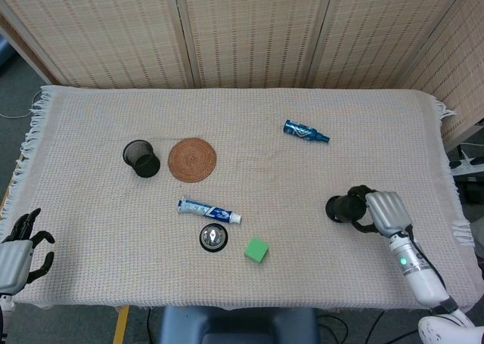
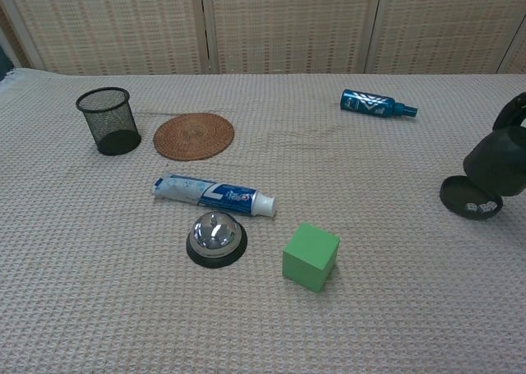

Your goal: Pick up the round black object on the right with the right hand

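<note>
Surface: beige woven cloth point(image 1: 249, 125).
Right hand point(image 1: 384, 212): grips round black plastic object point(image 1: 344, 207), near right edge.
Risk: shallow grip, may slip.

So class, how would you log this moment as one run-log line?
right hand: holds round black object, tilted, lifted | left hand: open, idle | cloth

The right hand point(image 1: 387, 212) grips with curled fingers point(image 1: 361, 207), raised off the table; the left hand point(image 1: 17, 247) hovers open at the edge.

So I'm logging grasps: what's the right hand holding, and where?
The right hand grips the round black object by its domed upper body, tilted, lifted off its black base.
</note>
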`<state>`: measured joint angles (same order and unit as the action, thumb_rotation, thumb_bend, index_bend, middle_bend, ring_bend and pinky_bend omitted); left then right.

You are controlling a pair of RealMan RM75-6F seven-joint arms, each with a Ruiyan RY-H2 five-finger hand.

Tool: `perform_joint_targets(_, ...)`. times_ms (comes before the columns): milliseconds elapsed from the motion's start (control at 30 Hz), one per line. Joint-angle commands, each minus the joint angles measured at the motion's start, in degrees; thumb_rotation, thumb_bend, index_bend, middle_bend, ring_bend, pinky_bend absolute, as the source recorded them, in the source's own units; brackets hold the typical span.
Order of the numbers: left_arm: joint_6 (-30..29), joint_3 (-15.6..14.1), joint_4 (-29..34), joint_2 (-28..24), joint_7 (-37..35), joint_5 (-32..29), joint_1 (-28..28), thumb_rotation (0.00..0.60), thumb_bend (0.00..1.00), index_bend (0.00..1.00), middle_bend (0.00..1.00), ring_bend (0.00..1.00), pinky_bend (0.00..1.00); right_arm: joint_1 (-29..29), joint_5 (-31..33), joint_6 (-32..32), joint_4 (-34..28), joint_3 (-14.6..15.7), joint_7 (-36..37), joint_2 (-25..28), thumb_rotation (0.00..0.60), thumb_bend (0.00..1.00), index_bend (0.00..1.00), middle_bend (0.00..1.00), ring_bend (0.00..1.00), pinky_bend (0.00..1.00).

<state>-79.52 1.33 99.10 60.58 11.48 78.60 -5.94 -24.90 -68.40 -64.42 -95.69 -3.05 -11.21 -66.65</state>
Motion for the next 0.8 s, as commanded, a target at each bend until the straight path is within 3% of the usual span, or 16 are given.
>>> perform_joint_targets(33, 0.1, 0.0, 0.1, 0.0, 0.2, -0.1, -0.1, 0.600, 0.42, 0.45, 0.00, 0.02, 0.40, 1.9, 0.5, -0.8, -2.4, 1.8, -3.2, 2.5, 0.600, 0.17, 0.46, 0.38, 0.47, 0.61)
perform_joint_targets(333, 0.6, -0.1, 0.0, 0.3, 0.7, -0.2, -0.3, 0.600, 0.42, 0.45, 0.00, 0.02, 0.40, 1.1, 9.3, 4.7, -0.8, 2.9, -10.1, 2.2, 0.600, 0.17, 0.45, 0.38, 0.47, 0.61)
perform_joint_targets(500, 0.7, -0.1, 0.0, 0.3, 0.6, -0.2, -0.3, 0.600, 0.41, 0.45, 0.00, 0.02, 0.40, 0.4, 10.6, 6.6, 1.7, 2.9, -11.5, 0.4, 0.600, 0.17, 0.40, 0.37, 0.38, 0.61)
perform_joint_targets(667, 0.5, -0.2, 0.0, 0.3, 0.4, 0.0, -0.3, 0.600, 0.41, 0.45, 0.00, 0.02, 0.40, 0.0, 10.9, 8.0, 1.1, 3.5, -12.0, 1.0, 0.600, 0.18, 0.30, 0.22, 0.21, 0.48)
perform_joint_targets(800, 0.5, -0.2, 0.0, 0.2, 0.3, 0.0, -0.3, 0.600, 0.42, 0.45, 0.00, 0.02, 0.40, 0.1, 10.1, 9.1, -1.9, 4.0, -11.1, 3.7, 0.600, 0.17, 0.11, 0.05, 0.05, 0.31)
